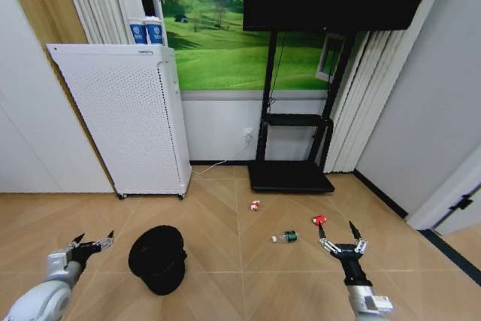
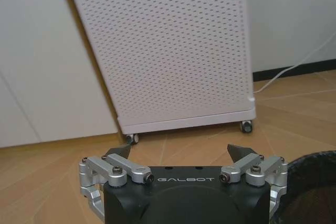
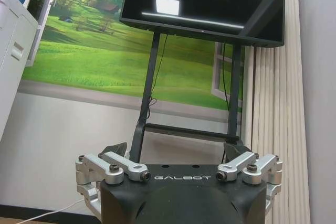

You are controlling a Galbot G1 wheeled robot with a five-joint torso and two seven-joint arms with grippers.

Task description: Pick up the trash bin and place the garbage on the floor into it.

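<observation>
Trash bin (image 1: 157, 258) beside left claw (image 1: 93, 241)

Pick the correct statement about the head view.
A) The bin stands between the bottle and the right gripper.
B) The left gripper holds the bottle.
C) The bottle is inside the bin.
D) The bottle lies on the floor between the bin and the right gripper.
D: the bottle lies on bare floor, with the bin to its left and the open right gripper to its right.
</observation>
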